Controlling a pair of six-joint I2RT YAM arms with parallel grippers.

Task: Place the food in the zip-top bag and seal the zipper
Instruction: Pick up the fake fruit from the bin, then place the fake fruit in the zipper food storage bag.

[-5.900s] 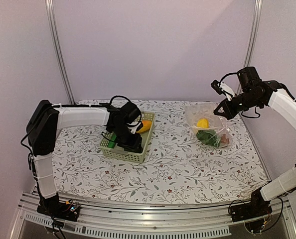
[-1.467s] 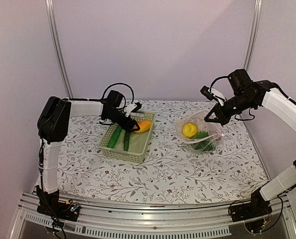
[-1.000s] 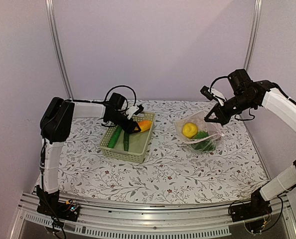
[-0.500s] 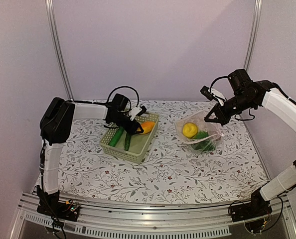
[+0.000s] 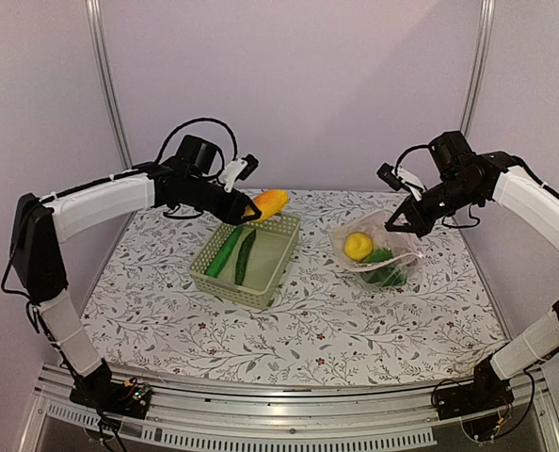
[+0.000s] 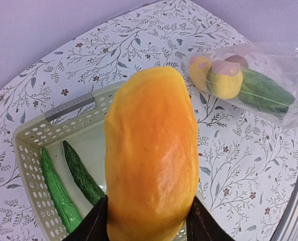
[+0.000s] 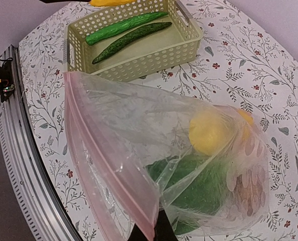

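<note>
- tabletop (image 5: pixel 336 330): flowered cloth, nearest stretch carries nothing of the task.
- basket (image 5: pixel 225 285): two cucumbers (image 5: pixel 225 250) lie side by side inside. They look slim, bumpy, light and probably stiff; best pinched across the middle.
- bag (image 7: pixel 124 120): rests right of the basket and apart from it, with a yellow piece (image 5: pixel 358 246), green leafy food and a brown bit already inside. The plastic is thin and crinkly, so likely limp and slippery, and the mouth would sag if let go.
- zipper (image 7: pixel 106 170): pink strip along the mouth, the firmest place to hold the bag.
- right hand (image 5: pixel 398 220): clenched on the bag's mouth edge, lifting it so the opening faces the basket.
- left hand (image 5: pixel 249 213): grasping the orange piece (image 6: pixel 151 150) across its lower half, raised above the basket's far rim.
- orange piece: glossy, rounded, looks like hard toy plastic, probably light. The smooth curve could squirt out of a loose grip, so hold at the widest part.
</note>
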